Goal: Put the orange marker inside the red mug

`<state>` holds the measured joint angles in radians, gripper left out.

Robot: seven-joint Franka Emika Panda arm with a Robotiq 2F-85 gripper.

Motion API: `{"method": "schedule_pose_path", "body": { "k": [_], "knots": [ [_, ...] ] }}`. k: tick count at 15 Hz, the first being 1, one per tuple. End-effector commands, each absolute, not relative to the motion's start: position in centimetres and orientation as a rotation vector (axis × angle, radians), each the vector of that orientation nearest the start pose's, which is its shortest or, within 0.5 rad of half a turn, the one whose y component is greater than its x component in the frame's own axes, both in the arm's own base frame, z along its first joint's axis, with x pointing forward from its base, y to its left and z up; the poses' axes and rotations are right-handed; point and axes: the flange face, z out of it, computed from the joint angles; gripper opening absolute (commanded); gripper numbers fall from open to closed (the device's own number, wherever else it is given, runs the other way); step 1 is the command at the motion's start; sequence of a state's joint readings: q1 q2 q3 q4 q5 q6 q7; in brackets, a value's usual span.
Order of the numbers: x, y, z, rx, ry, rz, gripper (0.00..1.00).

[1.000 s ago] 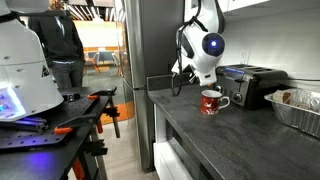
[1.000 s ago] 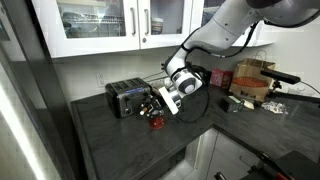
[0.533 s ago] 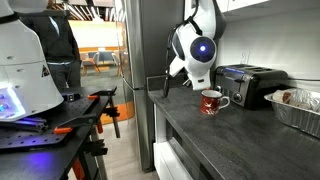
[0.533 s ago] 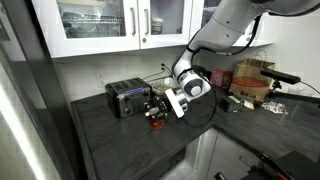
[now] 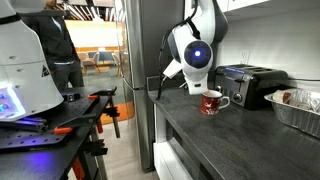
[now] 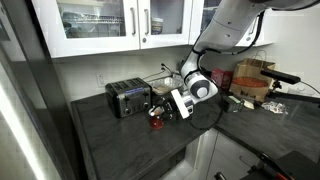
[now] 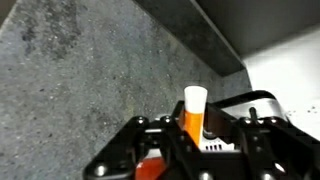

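Marker (image 7: 193,118): orange barrel with a white cap, shown in the wrist view pinched between the fingers of the gripper (image 7: 196,140), with the cap end projecting beyond the fingertips. The jaws are pressed onto the barrel, and its lower part is hidden by the gripper body. The marker is judged to be a light, stiff, smooth plastic rod. Slip or swivel in the pads is possible, so a hold across the barrel, clear of the cap, is preferred. Below the gripper lies the speckled counter (image 5: 230,140). The mug (image 5: 211,101) stands near and lower, apart from the gripper. It is judged small and easily tipped, so contact with its rim is to be avoided. Beyond the mug stands the toaster (image 5: 250,84), and farther off the foil tray (image 5: 300,110).
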<state>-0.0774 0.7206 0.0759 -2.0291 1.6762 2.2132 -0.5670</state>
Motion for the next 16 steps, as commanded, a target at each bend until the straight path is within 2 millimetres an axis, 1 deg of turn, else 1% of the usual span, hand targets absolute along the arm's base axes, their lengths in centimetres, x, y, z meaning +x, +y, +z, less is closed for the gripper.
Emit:
{"method": "schedule_pose_path", "body": {
  "k": [1,5,14,15,16],
  "knots": [
    [55.3,2.7,7.6,-1.76,0.953,0.114,0.07],
    [56.2,1.5,6.8,-1.703,0.968,0.154,0.07],
    [58.6,1.4,3.5,-1.647,1.01,0.234,0.07],
    [58.8,1.4,3.2,-1.647,1.015,0.236,0.1],
    [58.9,1.5,3.1,-1.652,1.025,0.242,0.41]
  ]
}}
